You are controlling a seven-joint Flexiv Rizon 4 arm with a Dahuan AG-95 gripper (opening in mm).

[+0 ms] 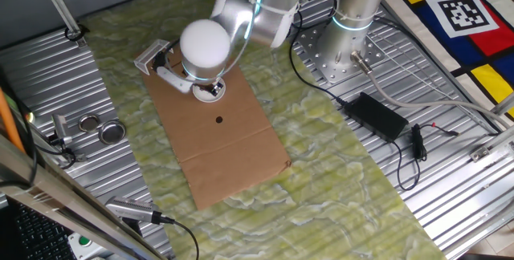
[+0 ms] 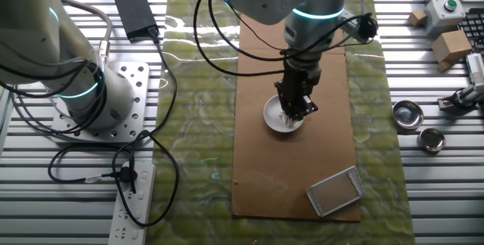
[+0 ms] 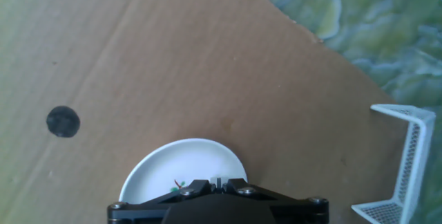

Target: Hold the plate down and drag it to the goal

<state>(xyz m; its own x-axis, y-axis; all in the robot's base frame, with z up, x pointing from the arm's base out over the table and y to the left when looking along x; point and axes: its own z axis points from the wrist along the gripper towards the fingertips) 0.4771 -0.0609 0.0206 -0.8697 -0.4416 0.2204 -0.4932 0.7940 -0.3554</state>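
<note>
The plate (image 2: 274,116) is a small white disc lying on the brown cardboard sheet (image 2: 318,71). My gripper (image 2: 291,113) leans over it, jaws shut together, tips down on the plate's surface. In the hand view the plate (image 3: 181,163) lies directly under the shut gripper (image 3: 217,181). The goal (image 3: 407,158), a whitish mesh U-shaped frame, stands at the right of that view, apart from the plate. It also shows near the cardboard's corner in the other fixed view (image 2: 336,192) and in one fixed view (image 1: 152,55), where the arm hides most of the plate (image 1: 214,93).
A small black dot (image 3: 63,122) marks the cardboard left of the plate. Two silvery metal lids (image 2: 408,113) (image 2: 432,140) lie on the ribbed metal table beside the green mat. A black power brick (image 1: 376,114) and cables lie near the arm's base (image 1: 337,51).
</note>
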